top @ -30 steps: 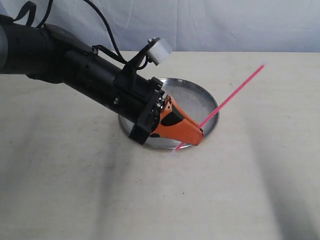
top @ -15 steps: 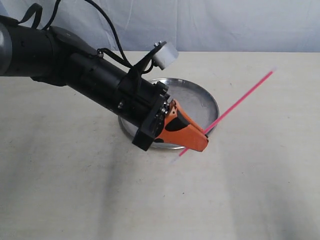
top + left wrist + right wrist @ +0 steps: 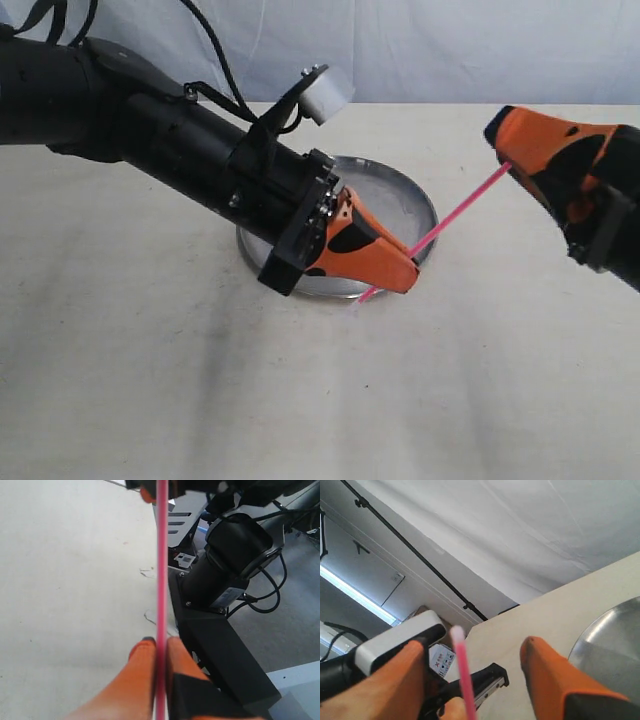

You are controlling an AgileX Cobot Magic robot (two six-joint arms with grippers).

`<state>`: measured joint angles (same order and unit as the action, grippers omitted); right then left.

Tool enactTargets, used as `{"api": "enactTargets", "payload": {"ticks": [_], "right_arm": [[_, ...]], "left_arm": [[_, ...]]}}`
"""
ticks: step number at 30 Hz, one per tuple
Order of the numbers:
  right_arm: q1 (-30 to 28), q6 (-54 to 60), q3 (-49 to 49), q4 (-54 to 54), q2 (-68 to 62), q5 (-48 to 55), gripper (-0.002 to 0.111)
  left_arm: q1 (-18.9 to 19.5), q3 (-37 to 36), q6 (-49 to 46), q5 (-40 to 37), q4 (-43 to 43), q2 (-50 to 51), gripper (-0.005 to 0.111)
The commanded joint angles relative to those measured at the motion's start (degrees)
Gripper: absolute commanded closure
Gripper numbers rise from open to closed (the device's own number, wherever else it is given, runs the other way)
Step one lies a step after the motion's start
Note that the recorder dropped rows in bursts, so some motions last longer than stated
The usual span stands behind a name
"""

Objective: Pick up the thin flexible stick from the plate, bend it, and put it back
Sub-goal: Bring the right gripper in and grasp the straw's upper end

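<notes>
**Desk:** What did we see nearest the lens?

**Field:** A pale table (image 3: 300,400). Just behind that stretch, the left gripper (image 3: 404,276) hung high in front of the near rim of the plate (image 3: 390,195). Its orange fingers (image 3: 142,680) were pressed tight on the stick (image 3: 455,215).

**Desk:** So where did we place the stick?

**Field:** Off the plate. We saw it pinched close to its lower end, with a short stub poking out below the fingers just past the plate's near rim. We could not tell whether that stub touched the table. From the grip the pink stick ran straight, slanting up and to the right over the plate's right edge.

**Desk:** And the upper end?

**Field:** It reached the right gripper (image 3: 512,150), which hung above the table to the right of the plate, well apart from the left one. In its wrist view we saw its two orange fingers (image 3: 550,685) spread wide, with the stick's pale tip standing between them, nearer one finger than the other. We could not make out contact with either.

**Desk:** The plate itself?

**Field:** Round, shiny steel, flat on the table. The black left arm (image 3: 150,130) covered its left side.

**Desk:** Farthest back?

**Field:** We saw a white cloth (image 3: 450,50) hanging behind the table.
</notes>
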<state>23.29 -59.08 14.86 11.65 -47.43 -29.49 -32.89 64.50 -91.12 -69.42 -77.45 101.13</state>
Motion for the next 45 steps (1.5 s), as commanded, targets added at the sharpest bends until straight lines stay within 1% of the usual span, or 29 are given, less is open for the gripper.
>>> {"api": "enactTargets", "payload": {"ticks": [1, 2, 3, 4, 7, 8, 9, 11, 15, 17, 19, 20, 24, 25, 26, 28, 30, 31, 33, 38, 40, 45], "right_arm": [[0.2, 0.0, 0.5, 1.1, -6.1, -7.9, 0.053], [0.2, 0.0, 0.5, 1.2, -7.2, -9.6, 0.053], [0.2, 0.0, 0.5, 1.2, -8.1, -10.5, 0.055], [0.2, 0.0, 0.5, 1.2, -8.6, -11.2, 0.061], [0.2, 0.0, 0.5, 1.2, -9.5, -11.6, 0.090], [0.2, 0.0, 0.5, 1.2, -9.5, -11.6, 0.101], [0.2, 0.0, 0.5, 1.3, -9.5, -11.8, 0.109], [0.2, 0.0, 0.5, 1.3, -9.5, -12.7, 0.108], [0.2, 0.0, 0.5, 1.3, -9.5, -13.1, 0.108], [0.2, 0.0, 0.5, 1.3, -9.5, -13.1, 0.108], [0.2, 0.0, 0.5, 1.3, -9.5, -13.1, 0.108], [0.2, 0.0, 0.5, 1.3, -9.5, -13.1, 0.108], [0.2, 0.0, 0.5, 1.3, -9.5, -13.1, 0.108], [0.2, 0.0, 0.5, 1.3, -9.5, -13.1, 0.108], [0.2, 0.0, 0.5, 1.3, -9.5, -13.1, 0.108], [0.2, 0.0, 0.5, 1.3, -9.5, -13.1, 0.108], [0.2, 0.2, 0.5, 1.7, -9.5, -13.1, 0.108], [0.2, 0.2, 0.5, 2.2, -9.5, -13.1, 0.108], [0.2, 0.2, 0.5, 3.5, -9.5, -12.8, 0.108], [0.2, 0.3, 0.5, 3.5, -9.5, -7.0, 0.108], [0.2, 0.5, 0.5, 3.7, -9.5, -6.6, 0.108], [0.2, 0.5, 0.5, 5.9, -9.5, -6.6, 0.108]], "left_arm": [[-0.4, -0.3, -0.3, -0.5, -1.1, -1.0, 0.107], [-0.4, -0.3, -0.3, -0.5, -0.8, -1.1, 0.107], [-0.4, -0.3, -0.3, -0.5, -0.4, -1.1, 0.107], [-0.4, -0.3, -0.3, -0.5, 0.0, -1.1, 0.107], [-0.4, -0.3, -0.1, -0.5, 1.0, -1.1, 0.107], [-0.4, -0.3, -0.1, -0.5, 1.3, -1.1, 0.107], [-0.4, -0.3, -0.1, -0.5, 1.3, -1.1, 0.107], [-0.4, -0.3, -0.1, -0.5, 2.1, -1.1, 0.107], [-0.4, -0.3, 1.7, -0.5, 6.6, -1.1, 0.107], [-0.4, -0.3, 3.2, -0.5, 6.8, -1.1, 0.103], [-0.4, -0.3, 3.7, -0.5, 6.6, -1.1, 0.098], [-0.4, -0.3, 4.1, -0.5, 6.6, -1.1, 0.090], [-0.4, -0.3, 6.8, -0.5, 9.3, -1.1, 0.072], [-0.4, -0.3, 7.3, -0.5, 10.2, -1.1, 0.064], [-0.4, -0.3, 7.3, -0.5, 10.2, -1.1, 0.063], [-0.4, -0.3, 7.3, -0.5, 10.2, -1.1, 0.070], [-0.4, -0.3, 6.3, -0.5, 10.5, -1.1, 0.103], [-0.4, -0.3, 5.6, -0.5, 10.5, -1.1, 0.106], [-0.4, -0.3, 5.1, -0.5, 10.5, -1.1, 0.106], [-0.4, -0.3, 3.5, -0.5, 10.0, -1.1, 0.106], [-0.4, -0.3, 1.3, -0.5, 9.3, -1.1, 0.106], [-0.4, -0.3, 0.6, -0.5, 8.8, -1.1, 0.107]]}}
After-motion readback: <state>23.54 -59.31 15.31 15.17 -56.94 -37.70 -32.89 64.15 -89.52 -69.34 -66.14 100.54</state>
